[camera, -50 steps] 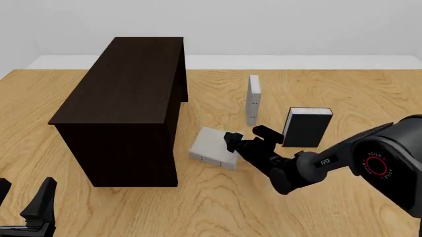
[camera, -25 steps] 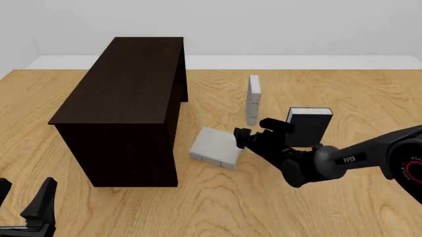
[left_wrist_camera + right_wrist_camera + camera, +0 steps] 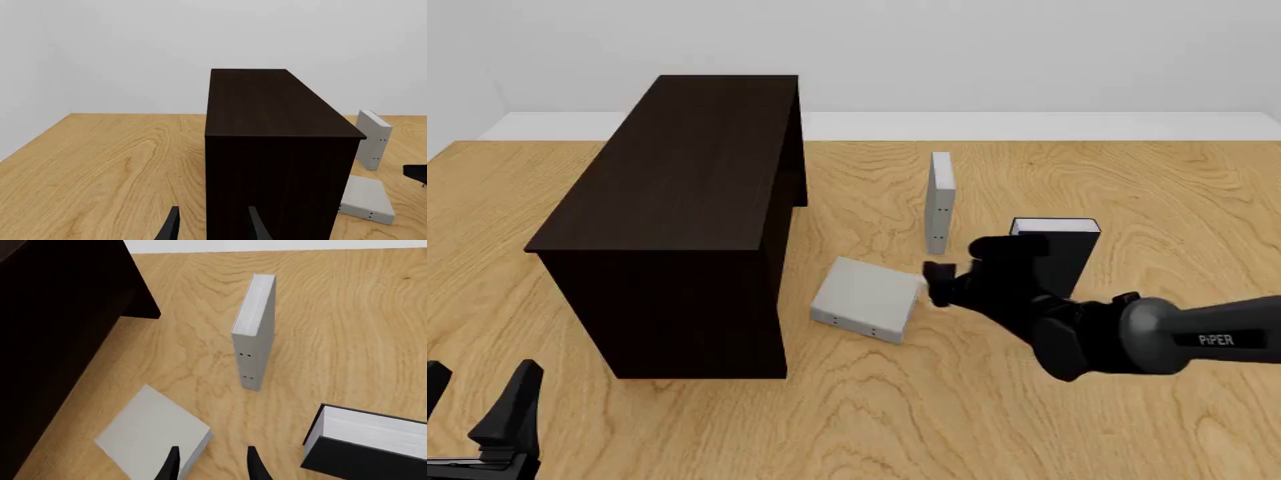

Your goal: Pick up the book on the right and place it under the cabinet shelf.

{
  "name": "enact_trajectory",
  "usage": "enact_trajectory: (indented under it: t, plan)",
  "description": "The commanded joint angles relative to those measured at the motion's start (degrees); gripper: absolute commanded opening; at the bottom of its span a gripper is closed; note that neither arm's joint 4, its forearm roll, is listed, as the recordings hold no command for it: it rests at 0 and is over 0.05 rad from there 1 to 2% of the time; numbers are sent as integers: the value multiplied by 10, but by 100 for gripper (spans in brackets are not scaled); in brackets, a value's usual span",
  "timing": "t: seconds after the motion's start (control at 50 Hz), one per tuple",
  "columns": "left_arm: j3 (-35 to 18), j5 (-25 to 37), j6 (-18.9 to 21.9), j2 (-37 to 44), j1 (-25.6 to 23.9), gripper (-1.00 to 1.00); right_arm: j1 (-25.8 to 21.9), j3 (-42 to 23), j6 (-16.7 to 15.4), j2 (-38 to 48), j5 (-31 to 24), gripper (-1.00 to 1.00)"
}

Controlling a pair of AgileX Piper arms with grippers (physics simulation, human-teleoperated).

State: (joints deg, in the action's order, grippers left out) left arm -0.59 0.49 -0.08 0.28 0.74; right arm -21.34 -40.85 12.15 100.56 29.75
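The book (image 3: 865, 298) is light grey and roughly square, and lies flat on the table just right of the cabinet shelf (image 3: 681, 200), outside it. Tiny dots show on its near edge. My right gripper (image 3: 958, 262) hovers open just right of the book, holding nothing. In the right wrist view the book (image 3: 150, 432) lies ahead of the open fingertips (image 3: 172, 464), beside the dark cabinet shelf (image 3: 53, 315). My left gripper (image 3: 467, 405) rests open at the near left corner, facing the cabinet shelf (image 3: 273, 110); the book (image 3: 365, 198) shows past its right side.
A thin grey-white book (image 3: 940, 200) stands upright behind the flat book. A black-covered book with white pages (image 3: 1054, 250) stands right of my right gripper, partly hidden by it. The wooden table (image 3: 1148, 190) ends at a white back edge.
My right gripper has drawn back to the right and a little up, away from the grey book. The book lies where it was. The left arm has stayed still.
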Motion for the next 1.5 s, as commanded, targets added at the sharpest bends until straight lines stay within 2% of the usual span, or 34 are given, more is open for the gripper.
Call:
enact_trajectory:
  t: [0.02,0.24,0.36,0.4,0.52,0.56,1.16,1.5]
  plan:
    - [1,-2,0,1,0,100,7,23,-47,-35,-17,100]
    - [1,-3,0,2,0,100,11,32,-76,-30,-13,100]
    - [2,-6,0,4,0,100,3,33,-72,-23,-10,100]
    - [2,-7,0,5,0,100,9,35,-83,-21,-7,100]
    - [2,-6,0,4,0,100,7,33,-84,-7,1,100]
    - [1,-4,0,3,0,100,19,33,-99,0,8,100]
    - [0,-1,0,2,0,100,5,-16,-83,113,34,100]
    - [0,-1,0,2,0,100,-12,-62,-70,160,20,100]
